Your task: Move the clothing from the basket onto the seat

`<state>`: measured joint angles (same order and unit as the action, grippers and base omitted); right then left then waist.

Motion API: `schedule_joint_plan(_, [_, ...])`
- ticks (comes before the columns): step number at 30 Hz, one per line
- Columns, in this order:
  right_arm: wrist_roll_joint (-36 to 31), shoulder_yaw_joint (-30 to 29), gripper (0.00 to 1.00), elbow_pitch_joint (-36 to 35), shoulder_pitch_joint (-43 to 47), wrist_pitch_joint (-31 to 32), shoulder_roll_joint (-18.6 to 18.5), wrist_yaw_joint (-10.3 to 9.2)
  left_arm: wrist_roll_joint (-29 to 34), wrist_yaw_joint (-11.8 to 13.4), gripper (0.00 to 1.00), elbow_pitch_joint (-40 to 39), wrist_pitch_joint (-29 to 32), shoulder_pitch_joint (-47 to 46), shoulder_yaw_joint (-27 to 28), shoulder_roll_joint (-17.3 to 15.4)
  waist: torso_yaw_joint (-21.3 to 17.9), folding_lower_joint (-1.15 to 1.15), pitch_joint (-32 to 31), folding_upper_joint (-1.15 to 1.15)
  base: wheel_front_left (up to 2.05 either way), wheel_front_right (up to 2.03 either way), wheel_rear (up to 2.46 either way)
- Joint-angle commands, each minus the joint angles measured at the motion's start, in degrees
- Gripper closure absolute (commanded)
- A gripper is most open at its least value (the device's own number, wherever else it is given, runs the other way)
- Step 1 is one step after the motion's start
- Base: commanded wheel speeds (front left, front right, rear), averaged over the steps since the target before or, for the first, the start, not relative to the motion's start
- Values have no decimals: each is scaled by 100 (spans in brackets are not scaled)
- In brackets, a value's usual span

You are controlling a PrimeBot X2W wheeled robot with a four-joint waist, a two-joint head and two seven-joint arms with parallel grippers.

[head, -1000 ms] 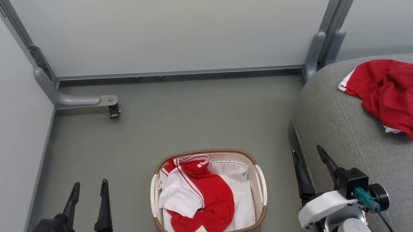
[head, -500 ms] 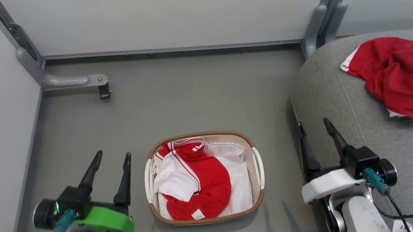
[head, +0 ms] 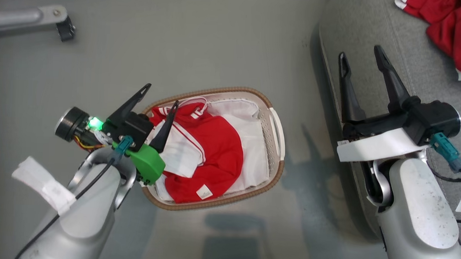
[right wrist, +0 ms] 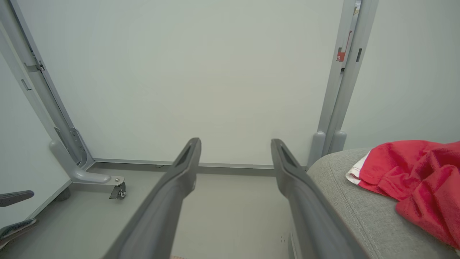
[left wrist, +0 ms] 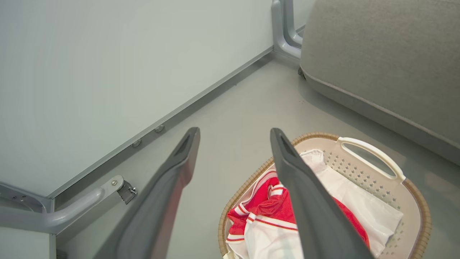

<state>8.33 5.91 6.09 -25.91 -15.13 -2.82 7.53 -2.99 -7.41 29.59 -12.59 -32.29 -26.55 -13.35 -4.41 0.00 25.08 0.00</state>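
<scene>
1. My left claw (head: 162, 94) is spread wide with nothing between its fingers. It hangs over the left end of the basket (head: 278, 131), which stands on the floor (head: 203, 38).
2. In the head view its inner finger crosses the red clothing (head: 218, 152) in the basket. I cannot tell whether the tip touches the fabric or sits above it. In the left wrist view that same finger covers the middle of the pile.
3. The red clothing lies crumpled, with a white panel and thin white stripes, on a plain white liner cloth (head: 255, 146). I cannot make out whether it is one piece or several.
4. The green wrist mount (head: 147, 163) hides the basket's left rim and handle from the head camera.
5. My right claw (head: 359, 51) is also spread and empty. Its fingers lie over the edge of the seat (head: 360, 18), well apart from the basket. How high they sit above the cushion is not clear.
6. A red garment (head: 452, 34) lies on the seat at the upper right, cut off by the frame edge. The right wrist view shows more of it, with a strip of white trim, but its right side is cut there too.
7. The seat runs out of frame at the top and right.
8. A small white label (head: 204, 192) shows on the red clothing near the basket's front rim. Its print is too small to read.
</scene>
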Motion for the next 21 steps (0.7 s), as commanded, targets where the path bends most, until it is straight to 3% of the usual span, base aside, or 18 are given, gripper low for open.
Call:
schedule_joint_plan(1, [47, 3, 0, -112, -161, -3, -14, -8, 30, -9, 0, 204, 57, -318, -128, -114, -657, 0, 1242, 0, 0, 0, 0])
schedule_joint_plan(10, [153, -24, 0, -685, -469, -3, -10, -8, 15, -1, 0, 1785, 417, -1538, -1387, -328, -910, 0, 2115, 0, 0, 0, 0])
schedule_joint_plan(21, [227, 84, 0, -961, -624, -3, -14, -8, -193, 0, 0, 2920, 379, -2463, -1857, -179, -982, 0, 2510, 0, 0, 0, 0])
